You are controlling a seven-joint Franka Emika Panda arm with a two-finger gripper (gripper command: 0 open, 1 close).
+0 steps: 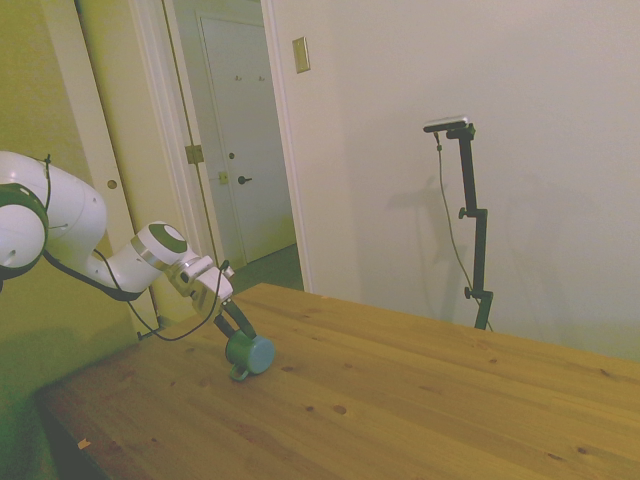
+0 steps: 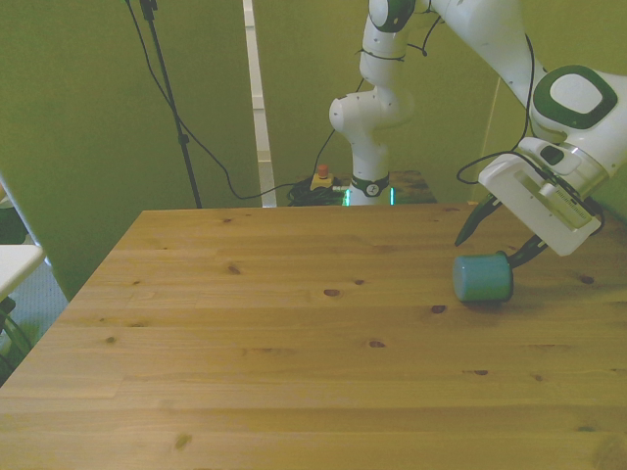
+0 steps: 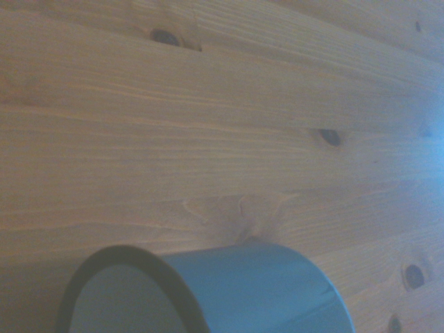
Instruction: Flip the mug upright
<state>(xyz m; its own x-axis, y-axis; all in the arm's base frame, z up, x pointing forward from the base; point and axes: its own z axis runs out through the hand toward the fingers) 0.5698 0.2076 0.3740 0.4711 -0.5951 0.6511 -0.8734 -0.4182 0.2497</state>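
mug on its side, gripper straddling its back end

the mug (image 2: 482, 278) lies tipped over on the table (image 2: 294, 333), near the edge at the front view's right, its flat round end facing left in that view and its dark-rimmed mouth showing in the wrist view. the gripper (image 2: 498, 240) comes in low and slanted, probably so it can catch the body and lever it up onto its base. the jaws are spread, one finger to each side of the far end, and i cannot tell whether either touches it. in the side view the handle seems to point down toward the wood. no brand, label or writing shows anywhere on it.
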